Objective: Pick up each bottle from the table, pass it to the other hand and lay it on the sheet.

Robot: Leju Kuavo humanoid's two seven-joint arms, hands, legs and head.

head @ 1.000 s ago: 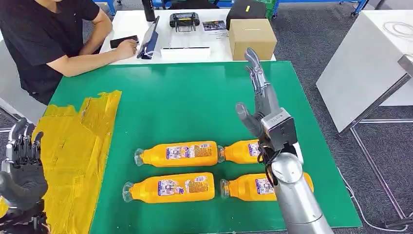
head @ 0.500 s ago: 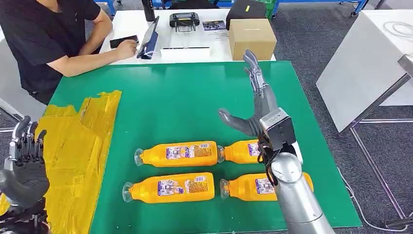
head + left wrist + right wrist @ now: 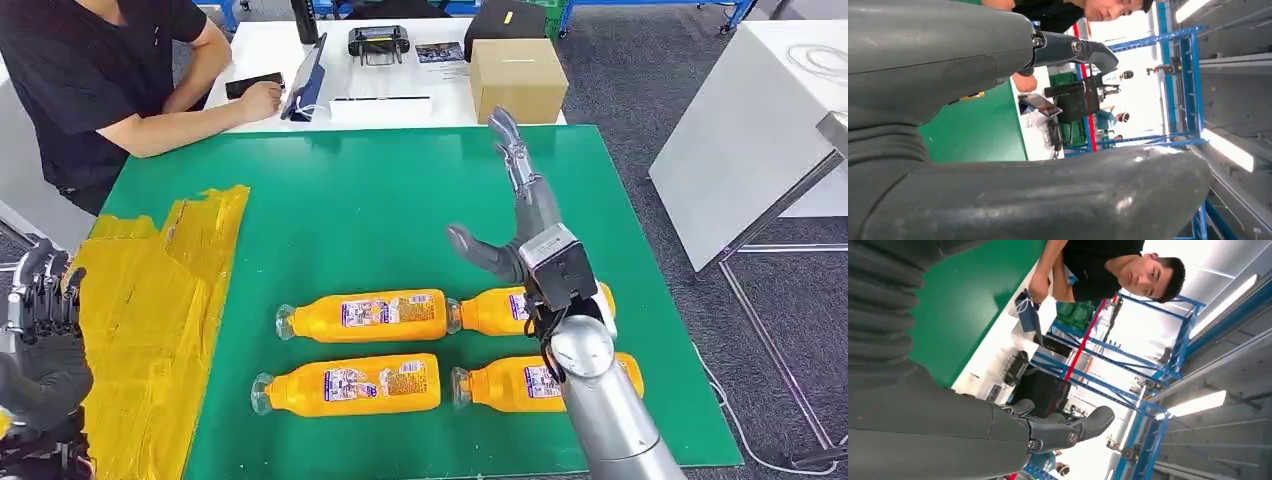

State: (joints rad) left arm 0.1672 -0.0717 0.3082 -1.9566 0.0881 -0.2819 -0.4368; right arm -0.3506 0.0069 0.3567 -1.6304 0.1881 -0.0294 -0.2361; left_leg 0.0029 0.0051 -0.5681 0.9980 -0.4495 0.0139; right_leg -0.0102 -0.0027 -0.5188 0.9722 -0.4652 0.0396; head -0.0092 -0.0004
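Four orange bottles are lying on the green table [image 3: 380, 190] in two rows, all well to the right of the yellow sheet [image 3: 150, 300], none on it yet. Beside the sheet's near left edge the left hand [image 3: 45, 345] is waiting upright, fingers loosely apart and holding nothing. Right of the sheet come the far-left bottle [image 3: 365, 314] and near-left bottle [image 3: 350, 384], then the far-right bottle [image 3: 500, 309] and near-right bottle [image 3: 520, 382], both partly hidden by the right arm. The right hand [image 3: 520, 225] is hovering above the far-right bottle, fingers straight and thumb spread wide, empty. It should be lowering over the bottle's middle, closing around the body, not the cap. Compared with half a second ago, this hand has shifted slightly left; a second ago its thumb was tucked closer.
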